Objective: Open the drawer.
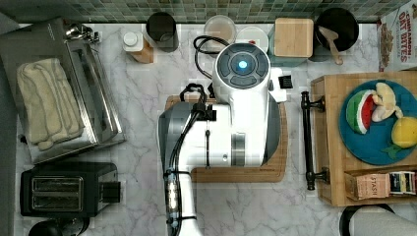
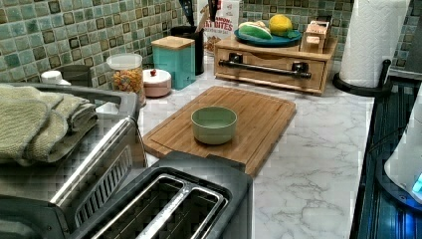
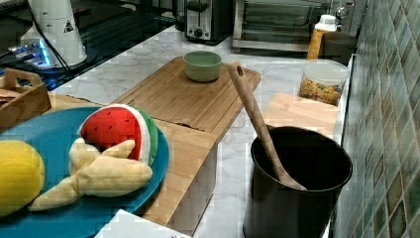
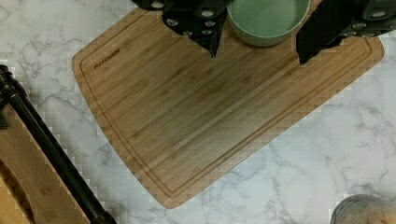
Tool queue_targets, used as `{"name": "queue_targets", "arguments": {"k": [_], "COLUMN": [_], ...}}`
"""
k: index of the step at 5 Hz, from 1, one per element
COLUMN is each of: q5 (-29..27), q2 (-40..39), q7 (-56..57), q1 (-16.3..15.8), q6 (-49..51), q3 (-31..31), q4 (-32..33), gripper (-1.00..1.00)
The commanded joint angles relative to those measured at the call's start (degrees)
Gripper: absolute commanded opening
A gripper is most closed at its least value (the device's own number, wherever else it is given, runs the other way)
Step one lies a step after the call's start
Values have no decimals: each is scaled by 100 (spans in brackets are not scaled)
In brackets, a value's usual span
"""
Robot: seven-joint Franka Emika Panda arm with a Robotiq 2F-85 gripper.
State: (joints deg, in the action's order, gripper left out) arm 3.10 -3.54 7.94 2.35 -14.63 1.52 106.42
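1. Looking down in the top view, the drawer [image 1: 328,142] is seen shut at the top view's right, under a stand carrying one blue plate [image 1: 376,147]. One black bar handle [image 1: 308,140] on two posts is counted. The arm [image 1: 231,123] is held over the cutting board [image 1: 236,174].
2. In the left view, the drawer front [image 2: 268,67] is seen closed, well apart from one green bowl [image 2: 214,124] on the board.
3. In the right view, one watermelon toy [image 3: 119,130] and one wooden spoon [image 3: 257,119] are counted.
4. In the wrist view, the gripper [image 4: 257,53] is seen spread wide and empty above the board; the handle lies off to one side.
5. Judgement: the drawer is stiff, light wood; the rigid bar is best taken mid-span and pulled straight, lest the stand slide.
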Motion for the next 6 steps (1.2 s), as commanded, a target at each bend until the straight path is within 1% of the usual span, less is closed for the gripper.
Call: {"name": "queue_targets", "arguments": {"k": [1, 2, 3, 4, 5, 6], "q5": [19, 232, 187, 381, 549, 634], "q2": [-39, 197, 312, 303, 48, 2], "q7": [4, 959, 2402, 3490, 4337, 4795], "q1": [-11, 76, 321, 518, 752, 903], "q6": [-1, -496, -842, -1058, -1240, -1672], "q3": [16, -32, -187, -336, -466, -559], "q4": [-1, 528, 837, 947, 867, 1039], "gripper": [100, 100, 100, 100, 100, 100]}}
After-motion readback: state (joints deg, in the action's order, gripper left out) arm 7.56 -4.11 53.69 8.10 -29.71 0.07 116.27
